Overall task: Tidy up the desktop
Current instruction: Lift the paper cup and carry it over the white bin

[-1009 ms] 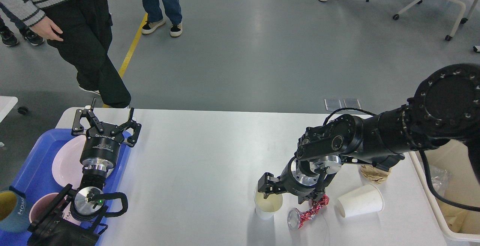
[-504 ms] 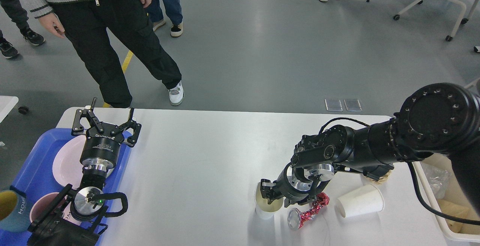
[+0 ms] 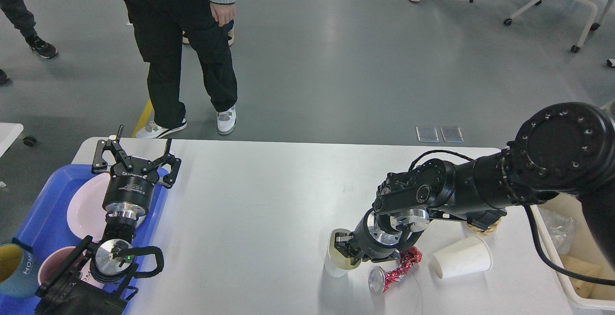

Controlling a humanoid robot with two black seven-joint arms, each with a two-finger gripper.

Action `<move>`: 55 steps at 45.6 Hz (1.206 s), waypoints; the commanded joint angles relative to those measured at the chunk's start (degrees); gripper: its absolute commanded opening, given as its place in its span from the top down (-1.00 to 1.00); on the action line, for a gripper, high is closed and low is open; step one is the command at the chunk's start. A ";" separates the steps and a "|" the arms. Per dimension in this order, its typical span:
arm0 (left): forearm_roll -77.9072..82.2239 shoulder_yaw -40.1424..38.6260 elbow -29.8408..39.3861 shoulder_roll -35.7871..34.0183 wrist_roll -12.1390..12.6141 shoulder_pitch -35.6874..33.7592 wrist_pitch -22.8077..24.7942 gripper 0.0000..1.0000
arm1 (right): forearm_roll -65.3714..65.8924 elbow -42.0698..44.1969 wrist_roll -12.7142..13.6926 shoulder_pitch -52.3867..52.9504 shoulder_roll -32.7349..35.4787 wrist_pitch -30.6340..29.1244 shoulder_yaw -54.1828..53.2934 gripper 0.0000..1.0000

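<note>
The white desktop fills the lower half of the head view. My right gripper reaches down at its front right and is shut on the rim of a white paper cup, which leans to the right. A crushed red can lies just right of that cup. Another white paper cup lies on its side further right, and a crumpled brown paper shows behind my right arm. My left gripper stands open with nothing in it, above the far end of a blue tray.
The blue tray holds a pink plate, a pink bowl and a blue mug. A cream bin sits off the table's right edge. A person stands by the far left edge.
My right gripper lowered onto the paper cup's rim and closed on it; the cup now leans right. The person walked to the right along the far edge. My left arm stayed still.
</note>
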State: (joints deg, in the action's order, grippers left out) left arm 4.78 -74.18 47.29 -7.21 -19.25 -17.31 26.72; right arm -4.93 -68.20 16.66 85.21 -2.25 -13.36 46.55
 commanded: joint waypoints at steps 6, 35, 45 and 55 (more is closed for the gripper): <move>0.05 0.00 0.00 0.00 0.00 0.00 0.00 -0.93 | -3.06 -3.78 -0.31 7.94 3.74 -3.94 -0.50 1.00; -0.03 0.00 0.00 0.00 0.00 0.00 0.00 -0.93 | -4.47 -18.02 -9.27 52.49 16.13 -24.08 24.28 1.00; 0.05 0.00 0.00 0.00 0.00 0.00 0.00 -0.93 | -4.47 -19.87 -9.27 62.00 17.98 -29.18 28.50 1.00; 0.05 0.00 0.00 0.00 0.00 0.00 0.00 -0.93 | -4.56 -18.90 -9.18 60.95 18.16 -27.43 32.72 1.00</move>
State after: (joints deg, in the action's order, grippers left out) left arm 4.78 -74.18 47.28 -7.21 -19.25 -17.31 26.72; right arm -9.44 -87.76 7.39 147.04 15.90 -42.02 77.02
